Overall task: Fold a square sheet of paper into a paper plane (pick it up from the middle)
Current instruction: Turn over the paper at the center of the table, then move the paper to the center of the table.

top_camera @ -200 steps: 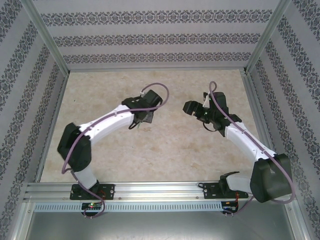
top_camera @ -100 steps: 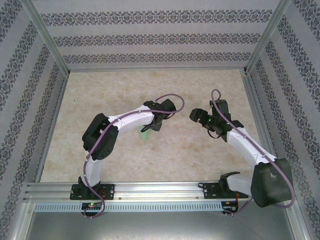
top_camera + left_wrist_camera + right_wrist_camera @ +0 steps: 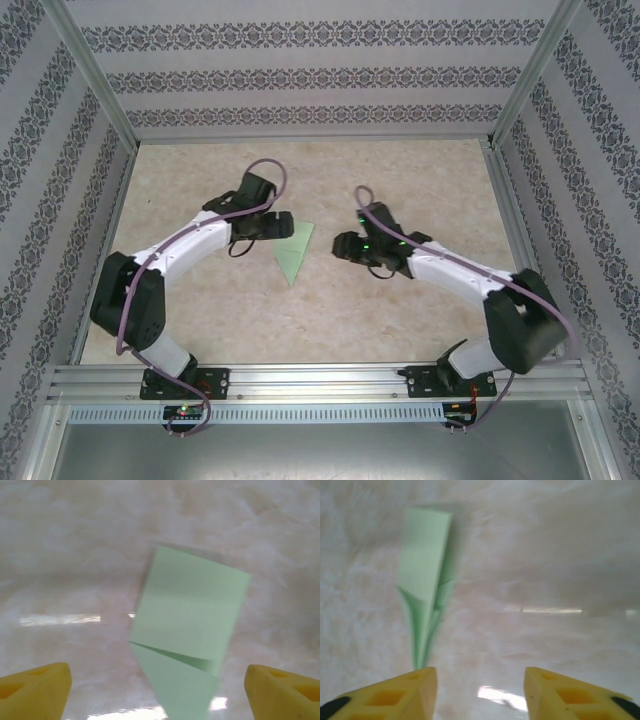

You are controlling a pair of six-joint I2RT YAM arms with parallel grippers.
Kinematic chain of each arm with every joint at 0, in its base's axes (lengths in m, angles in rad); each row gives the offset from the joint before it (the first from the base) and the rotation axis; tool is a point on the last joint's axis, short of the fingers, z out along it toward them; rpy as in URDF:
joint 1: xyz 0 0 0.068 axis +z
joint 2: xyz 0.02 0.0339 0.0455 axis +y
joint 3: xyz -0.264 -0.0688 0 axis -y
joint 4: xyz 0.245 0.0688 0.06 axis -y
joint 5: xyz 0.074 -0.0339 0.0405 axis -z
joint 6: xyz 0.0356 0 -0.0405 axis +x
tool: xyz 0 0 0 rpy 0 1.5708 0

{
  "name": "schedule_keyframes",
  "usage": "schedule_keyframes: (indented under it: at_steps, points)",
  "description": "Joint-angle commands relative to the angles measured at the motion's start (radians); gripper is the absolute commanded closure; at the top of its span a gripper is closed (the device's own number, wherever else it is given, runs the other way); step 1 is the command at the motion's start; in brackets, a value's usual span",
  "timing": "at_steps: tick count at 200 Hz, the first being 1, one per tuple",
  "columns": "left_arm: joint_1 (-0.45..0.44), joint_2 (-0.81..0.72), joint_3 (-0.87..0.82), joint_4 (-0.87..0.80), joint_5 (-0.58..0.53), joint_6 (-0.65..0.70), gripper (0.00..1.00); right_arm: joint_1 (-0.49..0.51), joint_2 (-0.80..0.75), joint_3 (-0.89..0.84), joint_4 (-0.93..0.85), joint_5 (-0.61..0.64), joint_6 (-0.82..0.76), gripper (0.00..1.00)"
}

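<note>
- The plane (image 3: 294,250) is seen lying on the desk (image 3: 400,170) between the two tools, with its point turned to the arm bases.
- The left tool (image 3: 281,228) is opened wide just beside the broad end of the plane, and nothing is gripped by it.
- The right tool (image 3: 343,247) is placed near the plane's other side, apart from it. Its fingers (image 3: 395,695) are parted less widely, and nothing is held between them.

The paper plane (image 3: 293,248) was a slim, pale green dart with folded flaps and a crease along its length. It lay flat on the worktop (image 3: 400,180), near the middle and slightly left, tip toward the near edge, blunt tail toward the far edge.
</note>
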Motion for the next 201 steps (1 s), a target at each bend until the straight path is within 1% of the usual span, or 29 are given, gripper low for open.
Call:
schedule_keyframes:
  at_steps: [1,23,51,88,124,144,162,184,201]
  points:
    - [0.083,-0.072,-0.113,0.111,0.07,-0.061,0.07,0.105,0.109,0.115,0.049,0.049,0.045,0.58]
    - [0.164,-0.132,-0.2,0.14,0.089,-0.079,0.04,0.176,0.249,0.234,0.046,0.02,0.054,0.63]
    - [0.212,-0.18,-0.263,0.148,0.09,-0.085,0.03,0.223,0.395,0.366,-0.001,0.001,0.051,0.65]
    - [0.233,-0.209,-0.3,0.152,0.088,-0.091,0.03,0.225,0.507,0.445,-0.055,-0.03,0.033,0.65]
    - [0.238,-0.212,-0.301,0.157,0.093,-0.089,0.03,0.196,0.53,0.441,-0.138,-0.034,-0.036,0.64]
    - [0.237,-0.214,-0.302,0.168,0.105,-0.089,0.03,0.169,0.534,0.413,-0.196,-0.069,-0.12,0.64]
    - [0.237,-0.218,-0.305,0.178,0.124,-0.084,0.02,0.143,0.524,0.373,-0.251,-0.115,-0.251,0.64]
    - [0.238,-0.224,-0.317,0.197,0.171,-0.072,0.02,0.098,0.464,0.288,-0.323,-0.136,-0.45,0.65]
    - [0.237,-0.232,-0.326,0.21,0.203,-0.069,0.02,0.043,0.398,0.235,-0.376,-0.151,-0.558,0.66]
